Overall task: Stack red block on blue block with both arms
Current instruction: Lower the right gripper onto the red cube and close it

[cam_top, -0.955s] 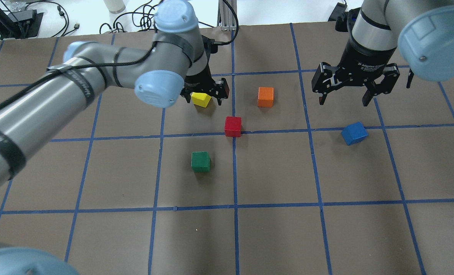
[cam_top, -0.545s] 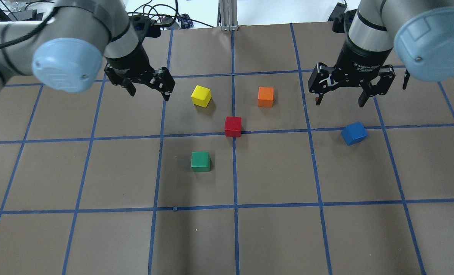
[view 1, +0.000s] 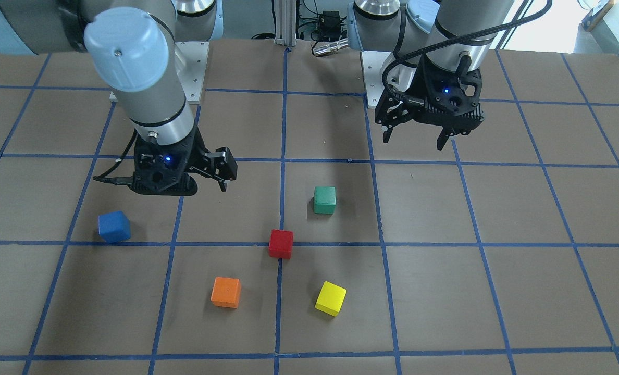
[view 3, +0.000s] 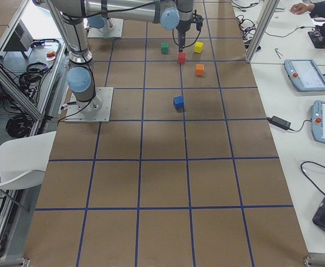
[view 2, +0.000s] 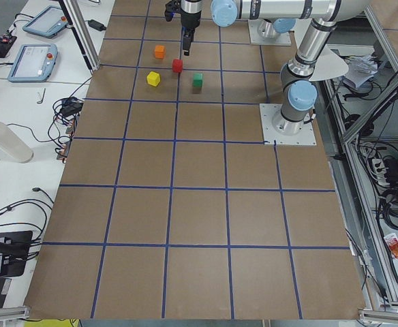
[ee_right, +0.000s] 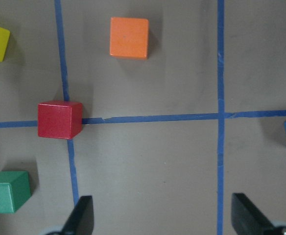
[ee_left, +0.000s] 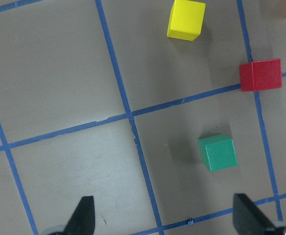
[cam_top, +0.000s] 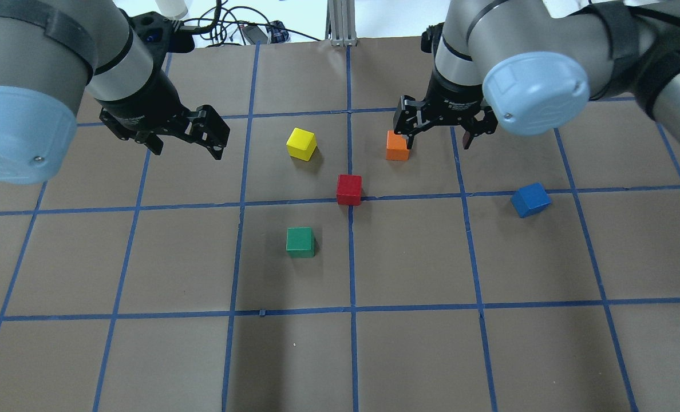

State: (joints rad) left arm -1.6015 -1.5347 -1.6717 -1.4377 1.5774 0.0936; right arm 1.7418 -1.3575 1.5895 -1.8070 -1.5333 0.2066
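Observation:
The red block [cam_top: 349,189] sits on a blue tape line near the table's middle; it also shows in the right wrist view [ee_right: 59,119] and the left wrist view [ee_left: 260,75]. The blue block [cam_top: 530,199] lies turned at an angle to the right, apart from the red one [view 1: 114,226]. My right gripper [cam_top: 437,143] is open and empty, hovering above the table beside the orange cube, up-right of the red block. My left gripper [cam_top: 188,150] is open and empty, far to the left of the blocks.
A yellow cube [cam_top: 301,143], an orange cube [cam_top: 397,146] and a green cube [cam_top: 300,241] stand around the red block. Cables [cam_top: 231,28] and a metal post [cam_top: 340,23] lie beyond the table's far edge.
My left arm has pulled back to the left, away from the yellow cube. My right gripper has moved left, from above the blue block to beside the orange cube. Both stay open.

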